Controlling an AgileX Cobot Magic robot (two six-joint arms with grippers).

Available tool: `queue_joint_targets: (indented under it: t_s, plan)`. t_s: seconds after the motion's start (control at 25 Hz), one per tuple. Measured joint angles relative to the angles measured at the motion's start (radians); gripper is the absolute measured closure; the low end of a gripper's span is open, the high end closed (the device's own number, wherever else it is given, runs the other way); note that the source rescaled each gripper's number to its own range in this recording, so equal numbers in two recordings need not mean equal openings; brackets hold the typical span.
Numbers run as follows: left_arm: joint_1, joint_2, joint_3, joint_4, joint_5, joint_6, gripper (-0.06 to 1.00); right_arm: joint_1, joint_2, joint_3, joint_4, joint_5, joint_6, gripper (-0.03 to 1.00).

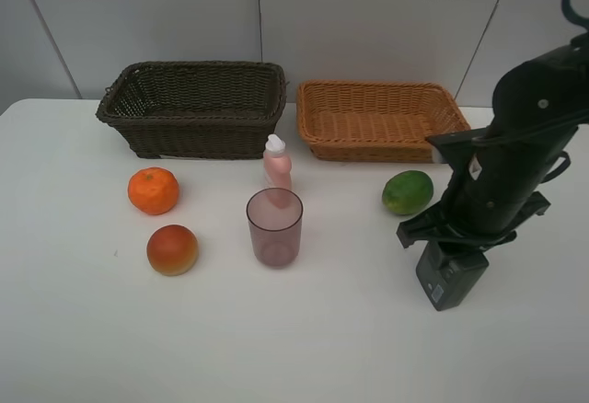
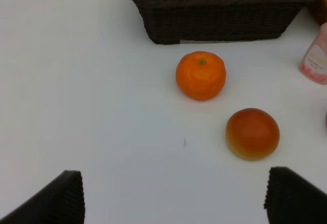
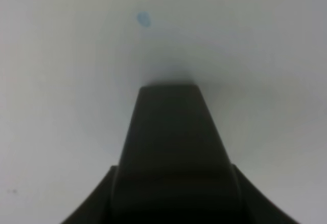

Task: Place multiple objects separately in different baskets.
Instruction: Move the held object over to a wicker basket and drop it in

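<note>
Tangerine (image 1: 153, 190), red-orange fruit (image 1: 172, 249), cup (image 1: 274, 227) and pink bottle (image 1: 277, 166) sit on the table (image 1: 276, 348) before the dark basket (image 1: 193, 136) and tan basket (image 1: 368, 153); the right hand (image 1: 453, 256) hangs near the green fruit (image 1: 408, 192). Left wrist — the left hand (image 2: 174, 174) gapes wide, empty. Right wrist — a blurred dark mass (image 3: 171, 147) over the table; together or clamped, cannot tell.

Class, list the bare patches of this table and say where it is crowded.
Bare: the table in front of the purple cup; left of the tangerine; between cup and green fruit. Crowded: pink bottle directly behind the cup.
</note>
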Motion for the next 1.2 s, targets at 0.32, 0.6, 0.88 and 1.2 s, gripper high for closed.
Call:
queue_joint_targets:
  t_s: [0.32, 0.6, 0.88, 1.2]
  plan:
    - [0.000, 0.000, 0.000, 0.000, 0.000, 0.000, 0.02, 0.000, 0.000, -0.001, -0.001, 0.003, -0.001, 0.88]
    - [0.000, 0.000, 0.000, 0.000, 0.000, 0.000, 0.02, 0.000, 0.000, -0.001, -0.001, 0.003, -0.001, 0.88]
    - [0.000, 0.000, 0.000, 0.000, 0.000, 0.000, 0.02, 0.000, 0.000, -0.001, -0.001, 0.005, -0.001, 0.88]
    - [0.000, 0.000, 0.000, 0.000, 0.000, 0.000, 0.02, 0.000, -0.086, -0.006, -0.010, 0.060, -0.003, 0.89]
